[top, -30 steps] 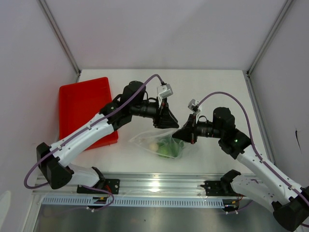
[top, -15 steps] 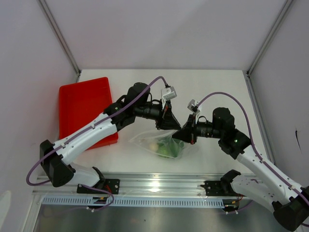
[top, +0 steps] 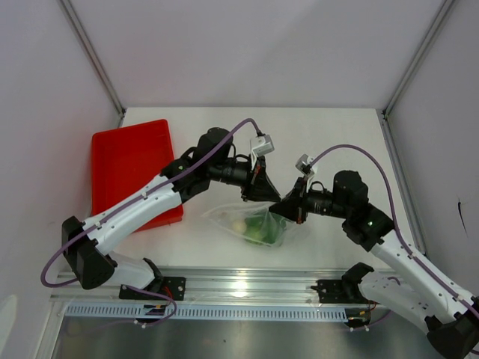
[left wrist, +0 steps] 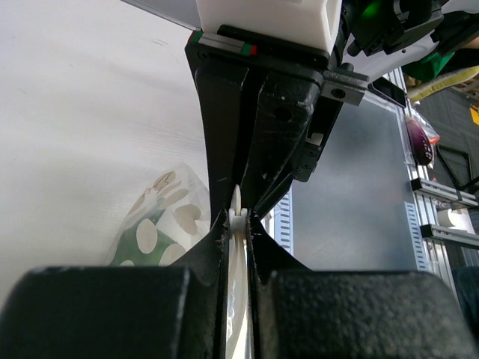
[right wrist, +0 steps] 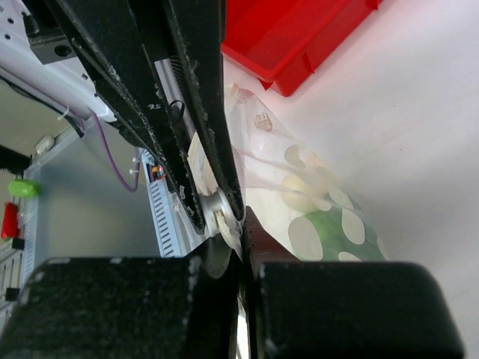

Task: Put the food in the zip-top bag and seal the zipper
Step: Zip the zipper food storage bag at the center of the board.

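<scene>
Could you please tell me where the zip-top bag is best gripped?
Grip the clear dotted plastic bag by its thin, flat mouth strip, from the far side; green food bulges its near end. Left claw and right claw pinch there.

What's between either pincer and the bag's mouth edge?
Nothing visible. The left pincer and right pincer are both shut on the mouth edge of the zip-top bag, tips close together. The food sits inside.
</scene>
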